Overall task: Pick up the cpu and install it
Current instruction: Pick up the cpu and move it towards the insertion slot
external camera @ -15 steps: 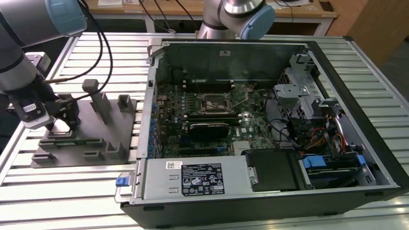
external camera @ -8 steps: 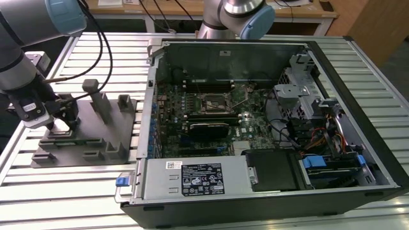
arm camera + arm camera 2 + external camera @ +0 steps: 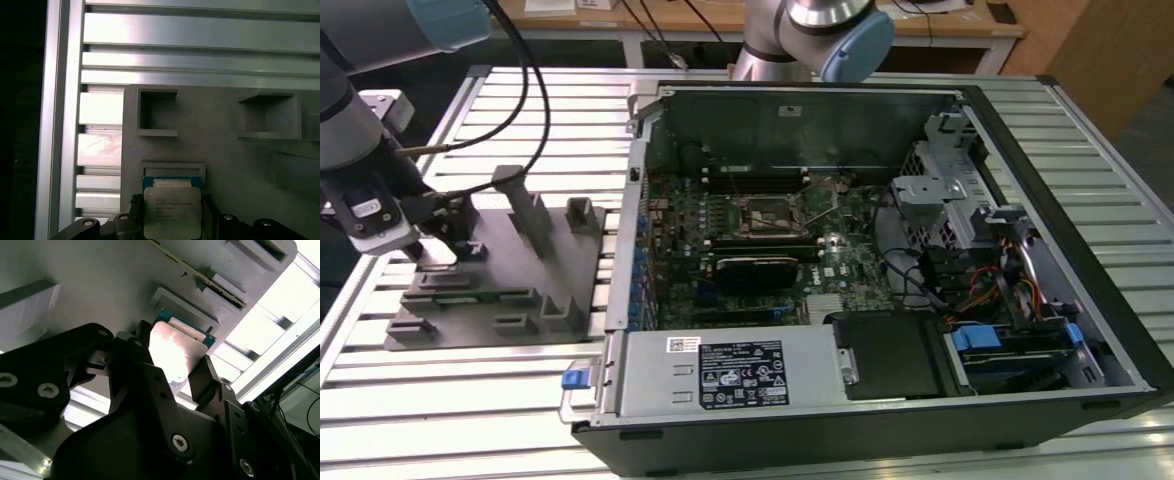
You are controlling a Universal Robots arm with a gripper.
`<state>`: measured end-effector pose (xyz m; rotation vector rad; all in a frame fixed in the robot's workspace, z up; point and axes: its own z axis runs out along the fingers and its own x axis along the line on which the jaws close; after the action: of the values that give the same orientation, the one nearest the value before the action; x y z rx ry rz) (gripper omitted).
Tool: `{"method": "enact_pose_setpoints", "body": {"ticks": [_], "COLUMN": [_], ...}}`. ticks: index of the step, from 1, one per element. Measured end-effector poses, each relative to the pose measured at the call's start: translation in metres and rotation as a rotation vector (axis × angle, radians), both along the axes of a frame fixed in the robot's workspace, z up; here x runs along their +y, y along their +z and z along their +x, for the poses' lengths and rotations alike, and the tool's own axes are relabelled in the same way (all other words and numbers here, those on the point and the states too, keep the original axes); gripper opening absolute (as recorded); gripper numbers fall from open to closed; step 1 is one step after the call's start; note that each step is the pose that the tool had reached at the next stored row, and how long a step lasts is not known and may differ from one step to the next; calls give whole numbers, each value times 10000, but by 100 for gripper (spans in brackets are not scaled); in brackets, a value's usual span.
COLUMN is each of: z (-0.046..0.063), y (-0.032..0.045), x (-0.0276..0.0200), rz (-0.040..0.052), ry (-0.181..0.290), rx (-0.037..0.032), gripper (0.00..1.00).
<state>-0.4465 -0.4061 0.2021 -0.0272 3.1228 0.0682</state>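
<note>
The gripper (image 3: 435, 256) hangs low over the grey tray (image 3: 507, 300), at the tray's edge on the exterior view's left. Its two black fingers (image 3: 136, 206) stand narrow, pressed against opposite sides of the cpu (image 3: 172, 212), so the claw is closed on the chip. In the second wrist view the gripper (image 3: 175, 365) shows the same grip, with a finger (image 3: 145, 357) on each side of the cpu (image 3: 176, 346) and its pale metal top facing the camera.

The cpu lies flat, its green board showing at one edge of the silver lid. It sits at a shallow framed recess (image 3: 172, 167) of the tray (image 3: 220, 150), close to the tray's edge. Whether it rests in the recess or is just clear of it, I cannot tell. Two deeper square pockets (image 3: 157, 117) lie further in on the tray.

The tray rests on the slatted aluminium tabletop (image 3: 480, 400), towards the tabletop's edge on the exterior view's left. Just beside the tray, on the exterior view's right, lies an open computer case (image 3: 1067, 200) with its motherboard (image 3: 841, 260) exposed. The processor socket (image 3: 767, 212) is near the board's middle, well apart from the gripper. A second arm (image 3: 821, 30) stands at the tabletop's far edge.
</note>
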Motion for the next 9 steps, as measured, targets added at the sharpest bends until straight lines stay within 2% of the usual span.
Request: {"method": "enact_pose_setpoints", "body": {"ticks": [4, 9], "z": [0, 0], "y": [58, 29], "x": [0, 0], "rz": [0, 0], "ry": [0, 1], "rx": [0, -1], "gripper": [55, 55]}}
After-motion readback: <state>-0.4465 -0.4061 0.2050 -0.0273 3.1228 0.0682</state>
